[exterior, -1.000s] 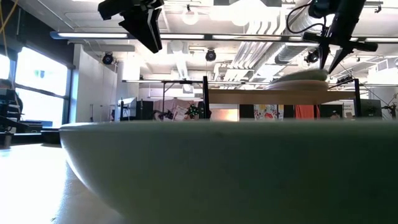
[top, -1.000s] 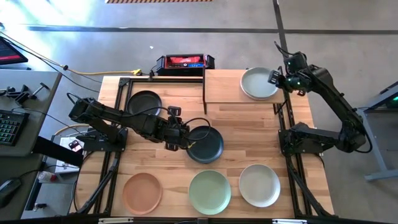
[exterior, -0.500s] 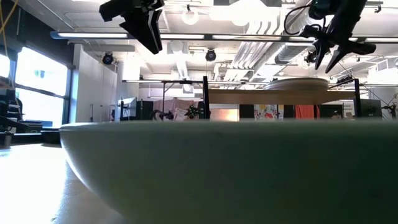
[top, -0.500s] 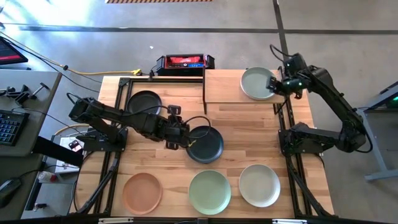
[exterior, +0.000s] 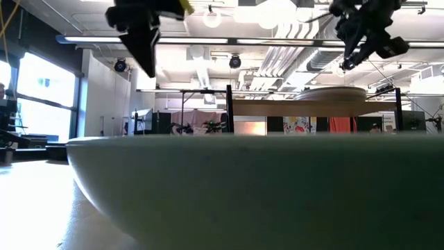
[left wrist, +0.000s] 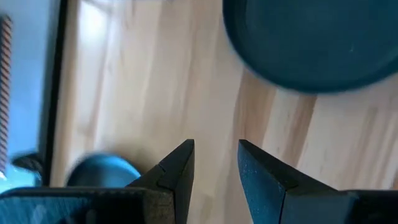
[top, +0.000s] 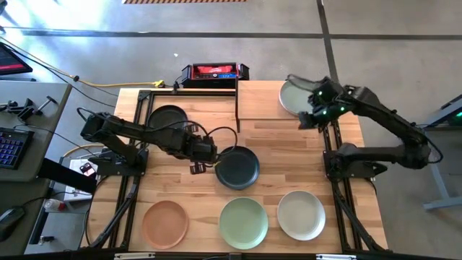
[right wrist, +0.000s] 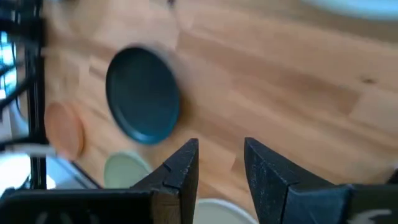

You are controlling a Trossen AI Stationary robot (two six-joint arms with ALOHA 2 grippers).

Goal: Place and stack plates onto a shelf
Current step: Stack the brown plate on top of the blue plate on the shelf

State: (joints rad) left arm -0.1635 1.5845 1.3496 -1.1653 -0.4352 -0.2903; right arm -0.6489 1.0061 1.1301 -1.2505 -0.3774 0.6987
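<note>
No writing is readable; left claw (left wrist: pixel 216 163) and right claw (right wrist: pixel 221 163) gape empty.

In my low view a pale plate (exterior: pixel 229 187) fills the foreground and hides the bench behind it. The right arm covers part of the plate on the shelf (top: pixel 256 101). My right wrist view is motion-blurred.

plates: pale green plate (top: pixel 291 96) flat on shelf (top: pixel 258 101); 5 plates on table
</note>
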